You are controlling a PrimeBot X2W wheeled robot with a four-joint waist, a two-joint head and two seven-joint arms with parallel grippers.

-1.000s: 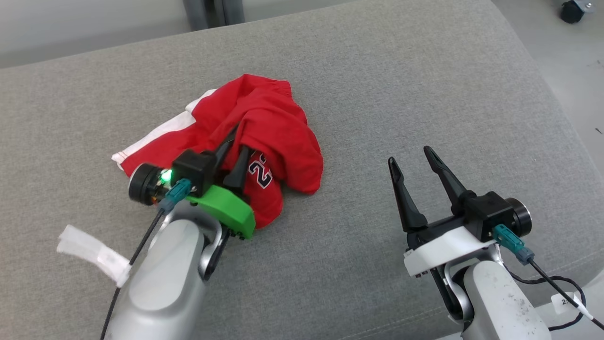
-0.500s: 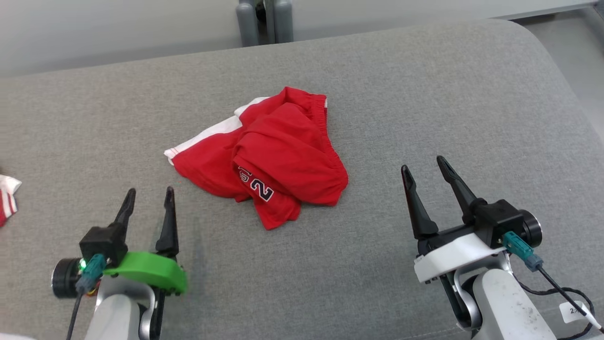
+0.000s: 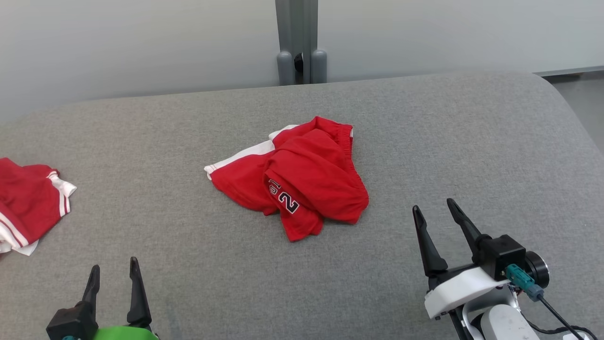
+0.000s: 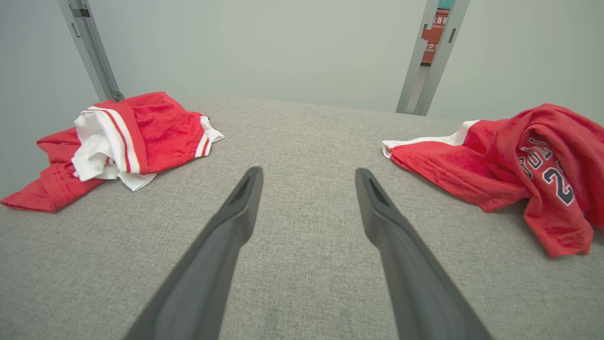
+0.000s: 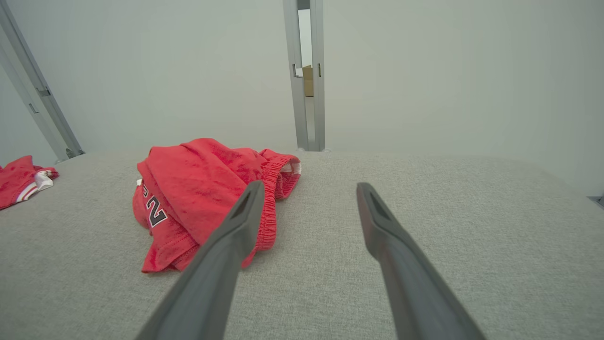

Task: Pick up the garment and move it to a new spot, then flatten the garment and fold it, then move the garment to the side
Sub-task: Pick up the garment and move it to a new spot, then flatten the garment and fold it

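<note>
At the near edge, left end effector and right end effector are both spread wide, nothing held, fingers pointing across the grey worktop. Mid-worktop: red garment, crumpled heap, white side stripe showing, number print facing up, apart from both. Far left: second red-and-white garment, bunched. Behind the worktop: grey post, pale wall.

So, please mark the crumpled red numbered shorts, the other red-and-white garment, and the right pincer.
crumpled red numbered shorts (image 3: pixel 316 174), head view, on the upper red fold.
other red-and-white garment (image 3: pixel 28 203), head view, on its red middle.
right pincer (image 3: pixel 432 206), head view, between the fingertips.
</note>
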